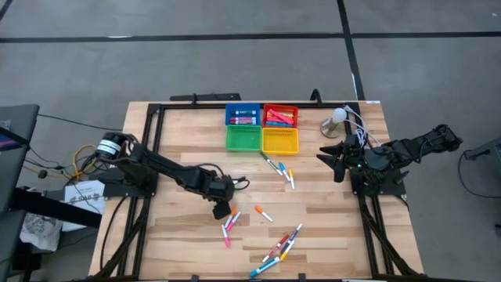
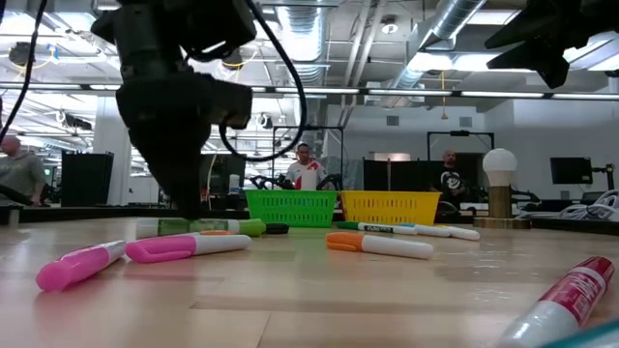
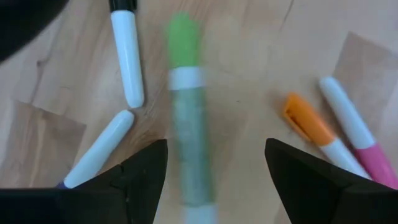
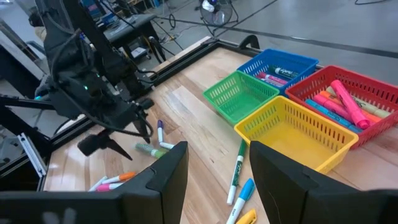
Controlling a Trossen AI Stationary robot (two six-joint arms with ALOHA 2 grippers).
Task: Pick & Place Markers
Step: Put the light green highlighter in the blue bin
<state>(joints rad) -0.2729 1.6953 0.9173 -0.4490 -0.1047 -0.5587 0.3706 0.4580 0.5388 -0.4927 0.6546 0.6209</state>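
Note:
A green marker lies flat on the wooden table, its green cap toward the far end of the left wrist view. My left gripper hangs open just above it, pointing steeply down, one finger on each side and a gap on both sides. The low view shows that gripper right over the green marker. More markers lie around it: two pink ones, an orange one, a cluster near the front edge and another by the trays. My right gripper waits open at the right, above the table.
Four small trays stand at the back: blue and red with markers inside, green and yellow in front of them. A white ball on a stand is at the back right. People show in the room behind.

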